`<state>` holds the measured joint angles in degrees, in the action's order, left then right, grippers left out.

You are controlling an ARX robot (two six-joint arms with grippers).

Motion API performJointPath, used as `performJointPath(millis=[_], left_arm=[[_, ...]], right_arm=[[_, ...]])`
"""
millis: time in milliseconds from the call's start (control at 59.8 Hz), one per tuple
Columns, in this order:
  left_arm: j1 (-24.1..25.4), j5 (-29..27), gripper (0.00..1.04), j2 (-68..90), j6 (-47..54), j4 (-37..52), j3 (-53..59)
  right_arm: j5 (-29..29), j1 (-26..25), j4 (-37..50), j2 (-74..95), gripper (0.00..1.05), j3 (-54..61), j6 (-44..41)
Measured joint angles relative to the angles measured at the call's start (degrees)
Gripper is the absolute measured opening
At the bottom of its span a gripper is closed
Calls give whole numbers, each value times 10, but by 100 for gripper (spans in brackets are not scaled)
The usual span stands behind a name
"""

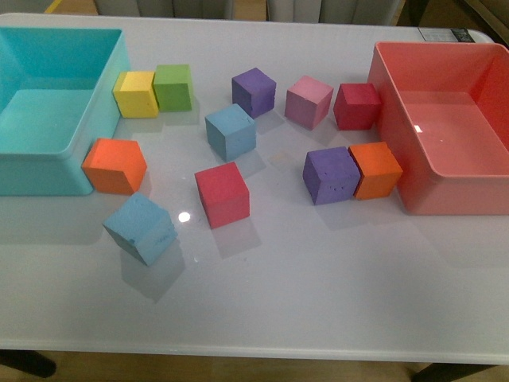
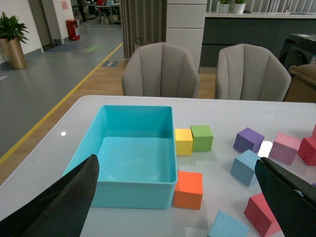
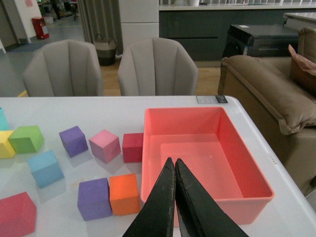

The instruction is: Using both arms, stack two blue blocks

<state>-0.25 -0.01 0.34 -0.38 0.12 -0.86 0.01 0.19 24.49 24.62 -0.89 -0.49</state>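
Your left hand gapes wide, your right hand is pressed together; the near blue block and far blue block (apart) sit on the surface.

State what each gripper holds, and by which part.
Nothing is held. The left gripper is open, the right gripper shut on nothing; both blue blocks lie on the table.

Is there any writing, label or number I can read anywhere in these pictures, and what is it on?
No text can be read.
Sticker on the table edge behind the pink bin: print too small.
Pink notice on the far wall: blurred.
Blue blocks: plain faces, no print.
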Motion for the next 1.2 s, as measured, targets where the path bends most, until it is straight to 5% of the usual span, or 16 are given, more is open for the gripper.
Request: performJointPath(millis=[986,1204], left_arm=[[0,0,96,0,0,0,0],[0,0,96,0,0,0,0]], right_arm=[[0,0,-244,-242,2,0,1],[0,0,-244,-243,41,0,1]])
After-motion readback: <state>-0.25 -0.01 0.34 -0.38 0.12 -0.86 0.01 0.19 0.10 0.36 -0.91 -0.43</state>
